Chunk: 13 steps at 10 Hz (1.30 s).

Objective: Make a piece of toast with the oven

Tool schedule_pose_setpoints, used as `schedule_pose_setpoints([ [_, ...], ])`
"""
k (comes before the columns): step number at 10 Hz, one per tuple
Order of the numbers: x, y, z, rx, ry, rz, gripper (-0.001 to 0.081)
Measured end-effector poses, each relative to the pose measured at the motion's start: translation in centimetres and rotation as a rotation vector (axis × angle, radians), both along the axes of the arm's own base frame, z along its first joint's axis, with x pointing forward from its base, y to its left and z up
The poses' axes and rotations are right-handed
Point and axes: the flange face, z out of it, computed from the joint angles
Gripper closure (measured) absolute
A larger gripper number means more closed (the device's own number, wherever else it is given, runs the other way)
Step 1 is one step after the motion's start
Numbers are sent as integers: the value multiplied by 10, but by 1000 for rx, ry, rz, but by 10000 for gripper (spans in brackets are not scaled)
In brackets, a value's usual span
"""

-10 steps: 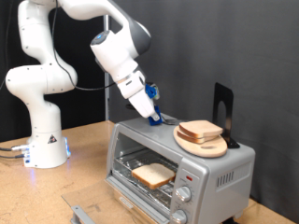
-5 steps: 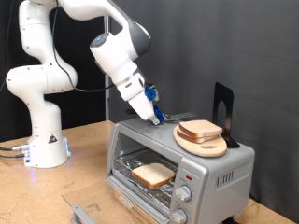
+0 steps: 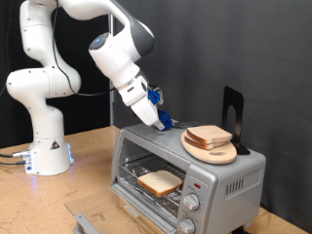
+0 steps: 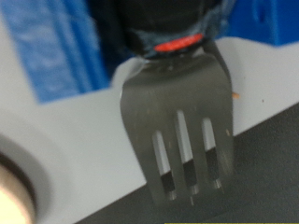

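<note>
- gripper sits mid-frame in the exterior view, just above the oven top; in the wrist view it's clamped on a metal fork, tines pointing away
- the piece of toast is already on the wire rack inside, lower middle of frame; door looks dropped open
- my take: keep the fork level and clear of the wooden plate with the other two slices on the oven's top right
- wooden table underneath; black backdrop behind, black stand at right
</note>
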Motion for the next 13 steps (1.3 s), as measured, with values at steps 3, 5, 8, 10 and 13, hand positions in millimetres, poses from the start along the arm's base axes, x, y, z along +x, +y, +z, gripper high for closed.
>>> schedule_pose_setpoints([
  [3, 2, -7, 18, 45, -2, 16, 124],
  [5, 1, -17, 34, 72, -1, 40, 124],
  [8, 0, -35, 49, 37, -23, 33, 124],
  [10, 0, -44, 50, 124, 34, 26, 124],
  [13, 15, -94, 55, 257, 25, -109, 124],
])
